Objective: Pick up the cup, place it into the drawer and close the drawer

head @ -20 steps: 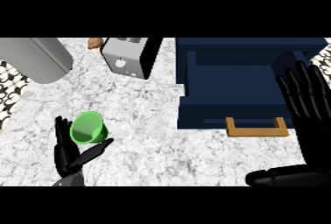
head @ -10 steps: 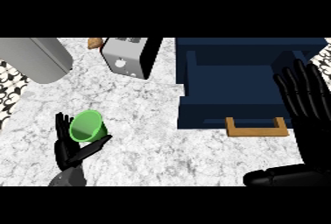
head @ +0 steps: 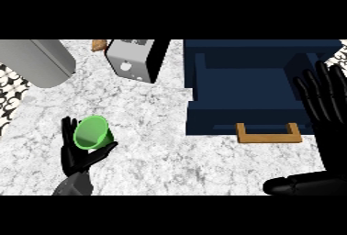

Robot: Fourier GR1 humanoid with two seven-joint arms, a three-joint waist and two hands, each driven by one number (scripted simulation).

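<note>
Your left hand (head: 80,153) is open at the green cup (head: 92,132), with fingers on one side and the thumb on the other, low on the left part of the white marble counter (head: 169,151). Your right hand (head: 327,105) rests wide and flat with its fingers straight up, over the right edge of the open dark blue drawer (head: 254,87), to the right of its wooden handle (head: 268,133). You can see a toaster (head: 136,58) at the back, well apart from the cup.

Green cup (head: 92,132), navy drawer (head: 251,87), marbled counter (head: 163,151)
</note>
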